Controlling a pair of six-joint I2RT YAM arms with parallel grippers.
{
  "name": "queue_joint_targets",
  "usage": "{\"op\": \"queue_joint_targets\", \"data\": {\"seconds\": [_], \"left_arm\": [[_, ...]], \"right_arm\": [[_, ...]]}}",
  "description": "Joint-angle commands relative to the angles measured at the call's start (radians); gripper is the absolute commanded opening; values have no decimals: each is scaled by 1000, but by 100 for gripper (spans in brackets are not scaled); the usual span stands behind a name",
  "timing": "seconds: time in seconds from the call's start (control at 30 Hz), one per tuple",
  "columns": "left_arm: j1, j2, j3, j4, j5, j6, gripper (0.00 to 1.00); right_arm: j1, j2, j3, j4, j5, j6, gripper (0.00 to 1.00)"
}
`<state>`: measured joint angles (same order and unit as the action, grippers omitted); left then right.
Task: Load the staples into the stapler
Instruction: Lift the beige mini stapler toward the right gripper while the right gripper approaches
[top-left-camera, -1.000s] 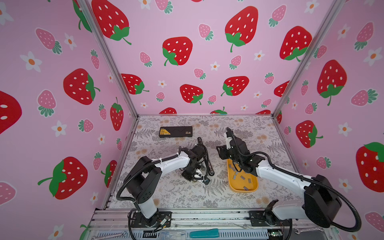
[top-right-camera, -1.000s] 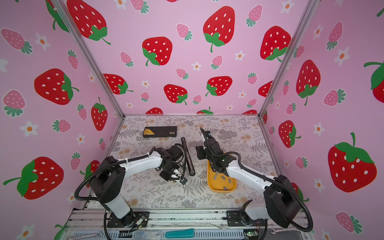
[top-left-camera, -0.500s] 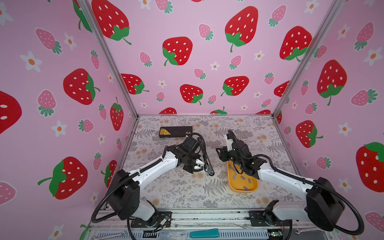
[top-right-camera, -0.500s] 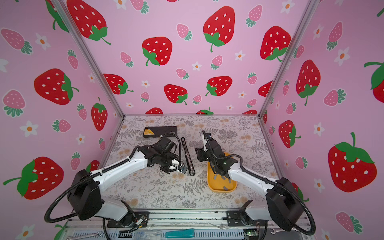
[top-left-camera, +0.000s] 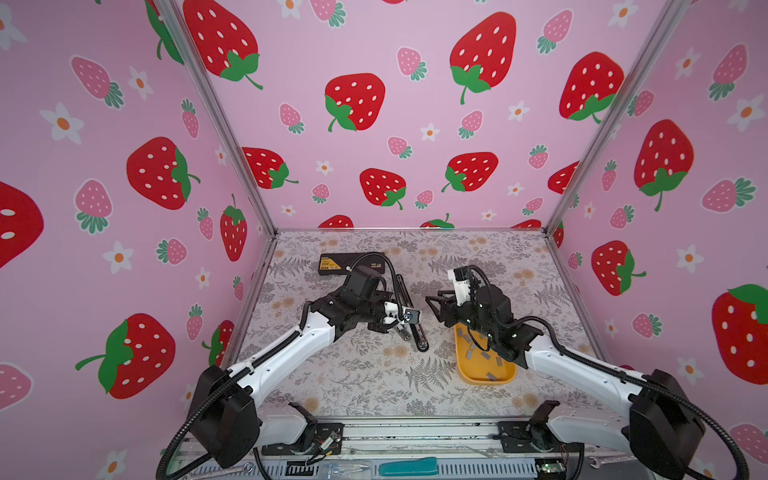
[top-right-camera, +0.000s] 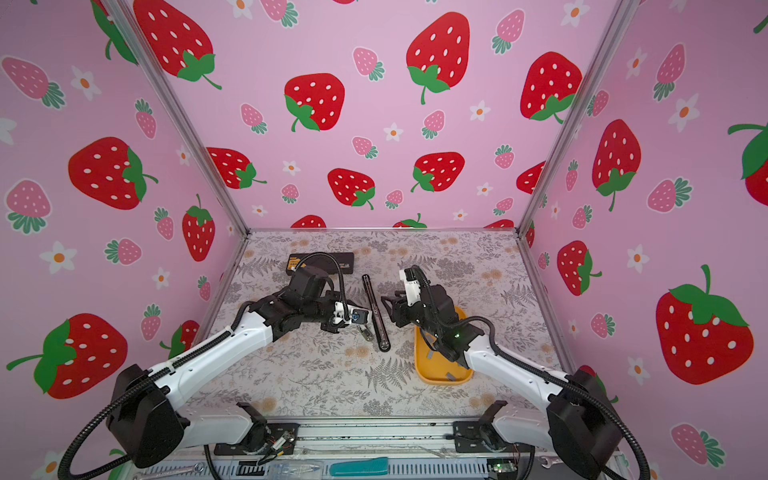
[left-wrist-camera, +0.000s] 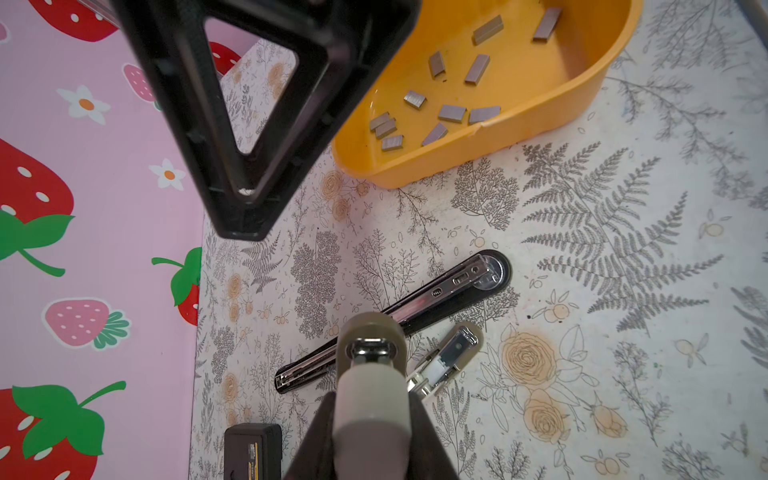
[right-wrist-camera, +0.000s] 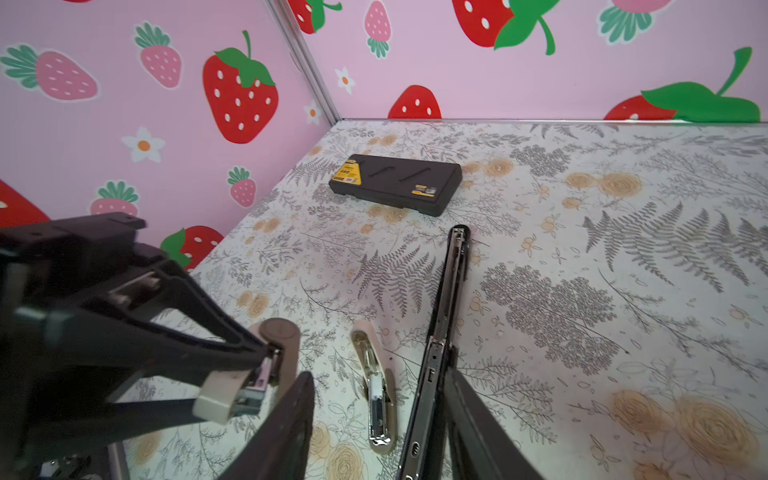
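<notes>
Table (left-wrist-camera: 582, 395) bears tray (left-wrist-camera: 415, 172), case (right-wrist-camera: 395, 183), black stapler (left-wrist-camera: 436, 293), beige stapler (left-wrist-camera: 451, 353).

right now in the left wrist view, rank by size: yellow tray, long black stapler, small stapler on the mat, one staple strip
1. yellow tray
2. long black stapler
3. small stapler on the mat
4. staple strip

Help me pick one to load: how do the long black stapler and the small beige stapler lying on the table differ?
The black stapler is much longer than the beige stapler. The black stapler is dark; the beige stapler pale. Both lie flat on the table, side by side, metal tracks showing.
</notes>
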<state>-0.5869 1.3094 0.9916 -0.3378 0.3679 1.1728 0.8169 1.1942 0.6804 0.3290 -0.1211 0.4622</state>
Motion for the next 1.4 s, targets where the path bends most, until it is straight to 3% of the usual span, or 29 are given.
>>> {"op": "queue_joint_targets", "data": {"seconds": [0.0,0.2,0.87,1.07,1.37], "left_arm": [[-1,-31,-15,86,3,-38,0],[1,-64,-25,133,29,-105,0],[-10,-76,-33,65,137,-23,0],[-16,-73,-24,37,144,-7,0],[-23,-79,-29,21,157,18,0]], "right_arm": [[30,-19,-8,67,-50,-42,53],[70,20,22,47,-38,-69,53],[83,65,41,3,84,-53,52],[83,54,38,-9,113,-48,41],[83,58,42,-25,144,-37,40]]}}
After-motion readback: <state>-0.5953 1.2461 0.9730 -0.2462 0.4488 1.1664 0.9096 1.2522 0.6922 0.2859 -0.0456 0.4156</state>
